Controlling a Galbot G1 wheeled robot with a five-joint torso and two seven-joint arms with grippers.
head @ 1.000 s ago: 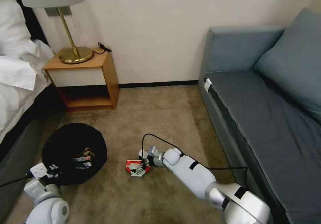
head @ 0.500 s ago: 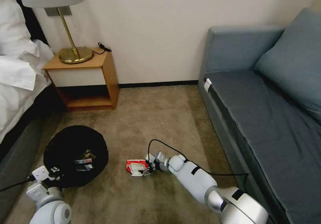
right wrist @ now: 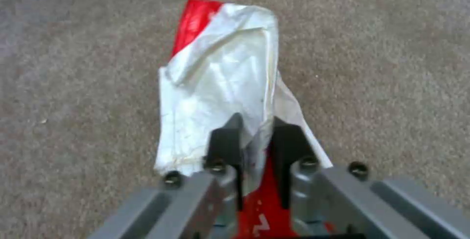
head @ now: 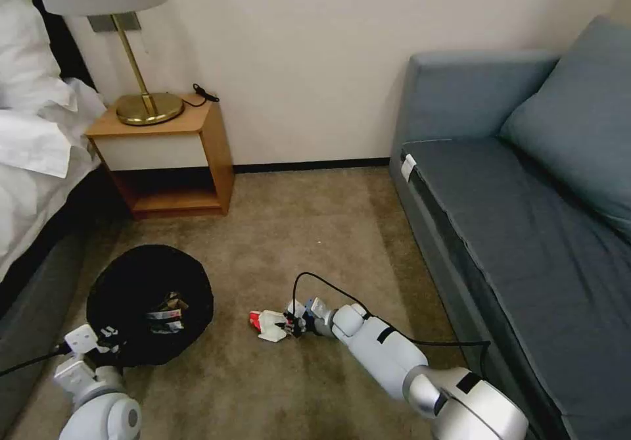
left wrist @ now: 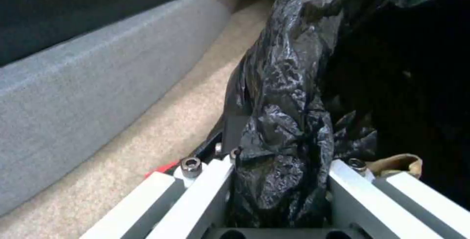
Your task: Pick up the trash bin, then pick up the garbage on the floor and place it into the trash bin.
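Observation:
The trash bin stands on the carpet at lower left, wrapped in a black bag, with a few litter items inside. My left gripper is shut on the bin's near rim; the bag is bunched between its fingers. The garbage here is a red-and-white packet low over the carpet in the middle. My right gripper is shut on the packet's near edge, its black fingertips pinching the crumpled white sheet.
A wooden nightstand with a brass lamp stands against the back wall. The bed runs along the left, a blue-grey sofa along the right. Open carpet lies between them.
My right gripper has closed on the red-and-white packet, which now looks narrower and folded up. The left gripper and bin have barely shifted.

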